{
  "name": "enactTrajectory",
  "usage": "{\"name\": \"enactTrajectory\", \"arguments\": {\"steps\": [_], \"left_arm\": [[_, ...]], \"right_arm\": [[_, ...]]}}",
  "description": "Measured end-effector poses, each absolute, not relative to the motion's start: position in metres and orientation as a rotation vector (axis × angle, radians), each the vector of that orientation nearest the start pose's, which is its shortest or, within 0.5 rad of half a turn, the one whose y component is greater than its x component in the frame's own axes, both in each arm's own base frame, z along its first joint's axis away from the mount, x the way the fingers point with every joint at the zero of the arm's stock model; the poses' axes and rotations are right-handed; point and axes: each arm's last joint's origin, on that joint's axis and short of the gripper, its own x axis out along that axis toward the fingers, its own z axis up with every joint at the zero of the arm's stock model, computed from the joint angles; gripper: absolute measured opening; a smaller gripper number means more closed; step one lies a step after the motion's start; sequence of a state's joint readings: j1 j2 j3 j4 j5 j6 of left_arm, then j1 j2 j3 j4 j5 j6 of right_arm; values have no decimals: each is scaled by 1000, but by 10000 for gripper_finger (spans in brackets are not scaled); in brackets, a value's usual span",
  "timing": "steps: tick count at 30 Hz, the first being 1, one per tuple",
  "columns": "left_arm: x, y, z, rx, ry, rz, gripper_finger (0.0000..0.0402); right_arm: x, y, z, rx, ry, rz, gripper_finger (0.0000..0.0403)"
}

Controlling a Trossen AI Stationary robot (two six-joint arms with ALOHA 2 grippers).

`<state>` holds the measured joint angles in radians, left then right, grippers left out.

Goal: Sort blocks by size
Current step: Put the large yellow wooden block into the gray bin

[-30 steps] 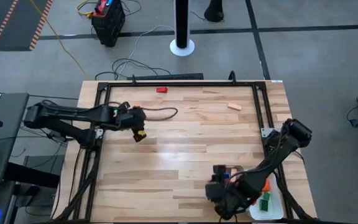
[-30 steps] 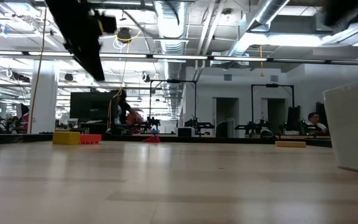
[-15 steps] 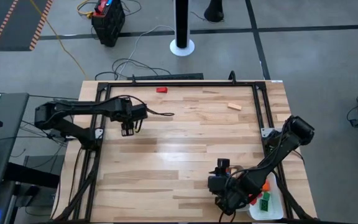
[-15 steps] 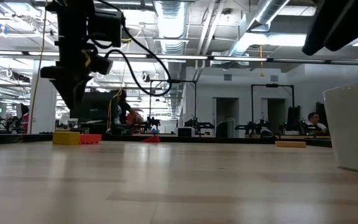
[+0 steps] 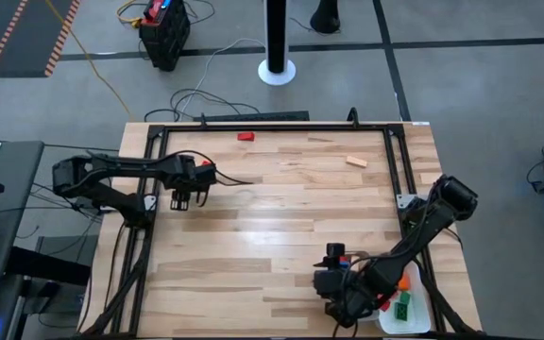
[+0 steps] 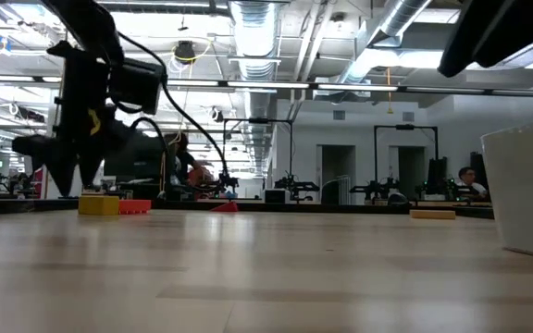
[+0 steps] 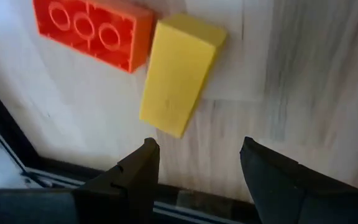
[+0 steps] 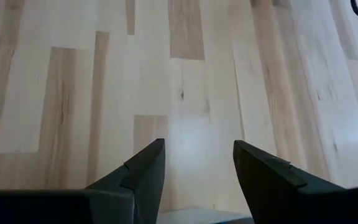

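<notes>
A yellow block [image 7: 179,74] lies on its side on the table by the left edge, one end touching an orange block [image 7: 92,31] that shows its hollow underside. Both also show in the low view: the yellow block [image 6: 98,204] and the orange block [image 6: 134,206]. My left gripper [image 7: 197,162] is open and points down just above the table beside the yellow block; in the high view it [image 5: 185,198] hides the yellow block. My right gripper [image 8: 197,168] is open and empty over bare wood near the front right [image 5: 324,283]. A red block [image 5: 245,136] and a tan block [image 5: 356,161] lie near the far edge.
A white tray [image 5: 421,316] at the front right corner holds green and orange blocks; in the low view its wall [image 6: 526,185] stands at the right. A black metal frame [image 5: 154,179] runs along the table's edges, close to my left gripper.
My left gripper has gone toward the table's left edge and down, and has tipped from lying nearly level to pointing down over the yellow and orange blocks. The blocks have stayed in place.
</notes>
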<state>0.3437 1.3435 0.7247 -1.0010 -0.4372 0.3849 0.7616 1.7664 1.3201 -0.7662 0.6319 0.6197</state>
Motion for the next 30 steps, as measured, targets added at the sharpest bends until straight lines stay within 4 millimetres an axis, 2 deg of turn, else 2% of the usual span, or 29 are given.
{"name": "enactTrajectory", "arguments": {"steps": [10, 13, 18, 22, 30], "left_arm": [[177, 84, 162, 472, 1684, 230, 212], [175, 86, 159, 450, 1674, 141, 212], [177, 91, 154, 429, 1680, 130, 212], [177, 88, 148, 350, 1673, 48, 212], [179, 88, 148, 311, 1650, 99, 212]], "right_arm": [[271, 226, 226, -207, 886, -167, 218], [272, 227, 227, -208, 876, -157, 218], [272, 228, 227, -210, 873, -151, 218], [272, 227, 227, -214, 875, -152, 218], [272, 227, 227, -211, 877, -154, 218]]}}
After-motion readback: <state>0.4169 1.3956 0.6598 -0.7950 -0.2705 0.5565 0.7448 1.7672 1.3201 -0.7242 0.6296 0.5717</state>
